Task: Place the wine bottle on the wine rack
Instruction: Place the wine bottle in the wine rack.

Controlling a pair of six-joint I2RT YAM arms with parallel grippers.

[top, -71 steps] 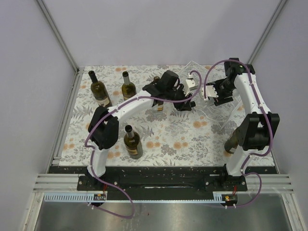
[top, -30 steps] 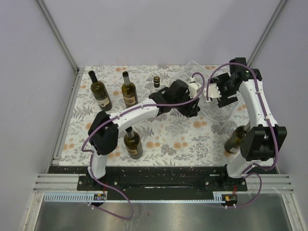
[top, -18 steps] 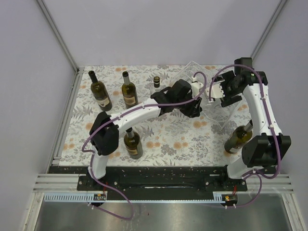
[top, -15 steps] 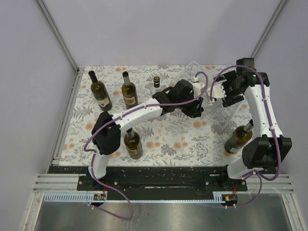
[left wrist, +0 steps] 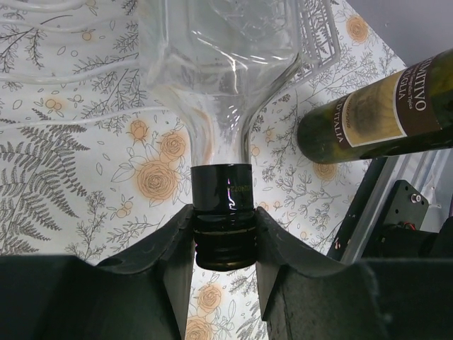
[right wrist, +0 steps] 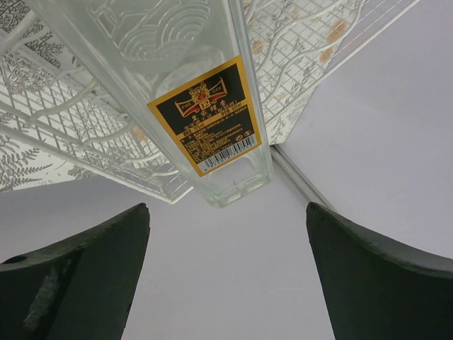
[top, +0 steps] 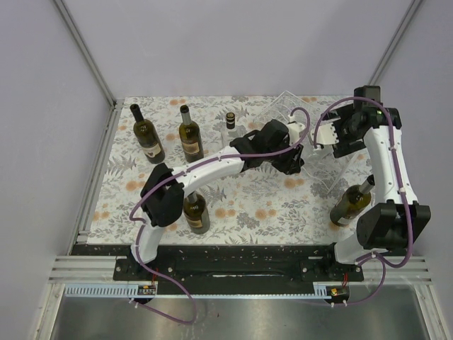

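Note:
A clear square wine bottle (left wrist: pixel 219 64) with a dark screw cap (left wrist: pixel 223 212) is held by the neck in my left gripper (left wrist: pixel 223 237), whose fingers are shut on the cap. Seen from above, the left gripper (top: pixel 296 145) hangs at the left side of the see-through wine rack (top: pixel 322 168). The right wrist view shows the bottle's base and its black-and-gold label (right wrist: pixel 211 117) over the rack's ribs (right wrist: pixel 311 42). My right gripper (right wrist: pixel 226 276) stands wide open just beyond the base, touching nothing; from above the right gripper (top: pixel 325 134) is over the rack's back part.
Two dark green bottles (top: pixel 146 133) (top: pixel 189 134) stand at the back left, a small one (top: pixel 230 120) behind the left arm. Another bottle (top: pixel 195 210) stands by the left arm's base. A green bottle (top: pixel 350 204) leans near the right arm's base. Grey walls enclose the table.
The left arm has carried the clear bottle to the right, onto the rack's side. The right arm has drawn back to the right, its jaws opening wider.

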